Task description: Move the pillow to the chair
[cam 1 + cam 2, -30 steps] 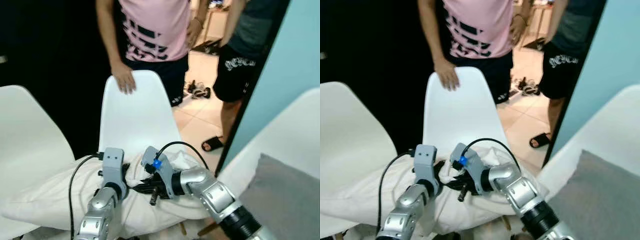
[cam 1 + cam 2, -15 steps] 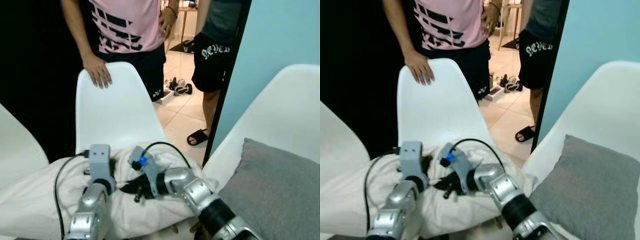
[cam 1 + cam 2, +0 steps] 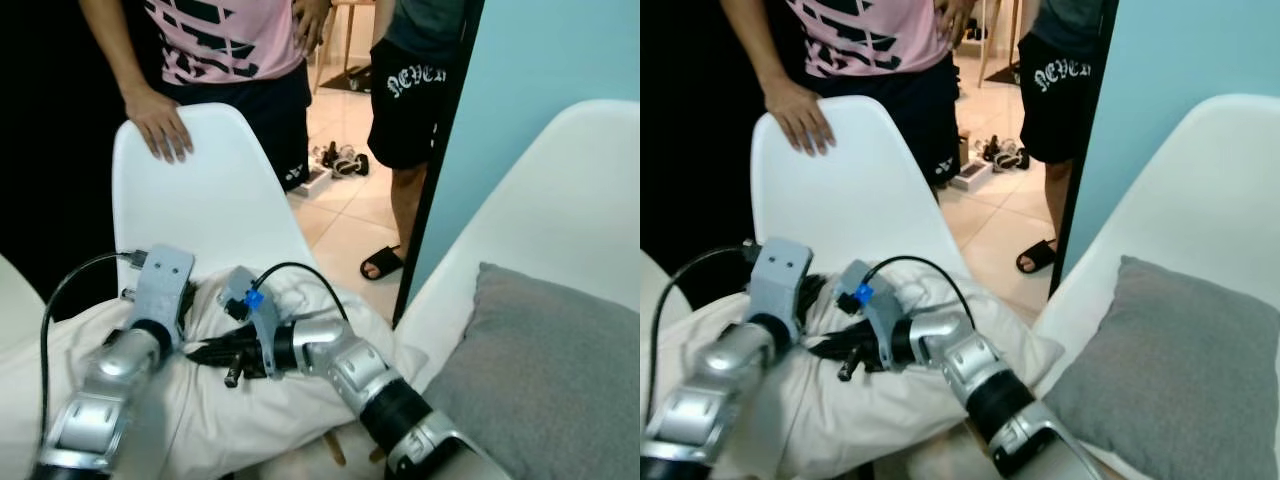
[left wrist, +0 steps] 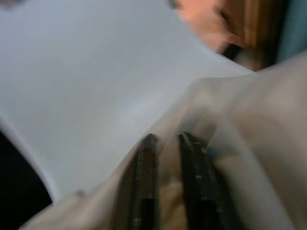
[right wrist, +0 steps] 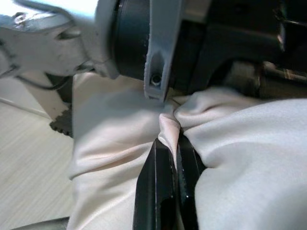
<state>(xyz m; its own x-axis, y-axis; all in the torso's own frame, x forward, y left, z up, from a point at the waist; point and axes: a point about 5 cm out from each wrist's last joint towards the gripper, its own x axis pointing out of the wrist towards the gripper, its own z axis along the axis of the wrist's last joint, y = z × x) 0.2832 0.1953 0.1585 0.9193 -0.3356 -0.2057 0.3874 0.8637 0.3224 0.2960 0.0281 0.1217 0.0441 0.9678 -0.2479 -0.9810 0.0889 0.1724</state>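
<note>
Cream fabric pillow (image 3: 260, 400) held up between both arms — right gripper (image 5: 169, 165) pinched on fold, left gripper (image 4: 169, 158) clamped on cloth beside it. White moulded plastic chair (image 3: 215, 205) just beyond fingertips. Judgement: keep both pinches firm, carry forward level — lower onto seat before letting go.

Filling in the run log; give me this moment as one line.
left claw: shut on cream pillow | right claw: shut on cream pillow | pillow: by white chair | person's hand: on chair back
</note>
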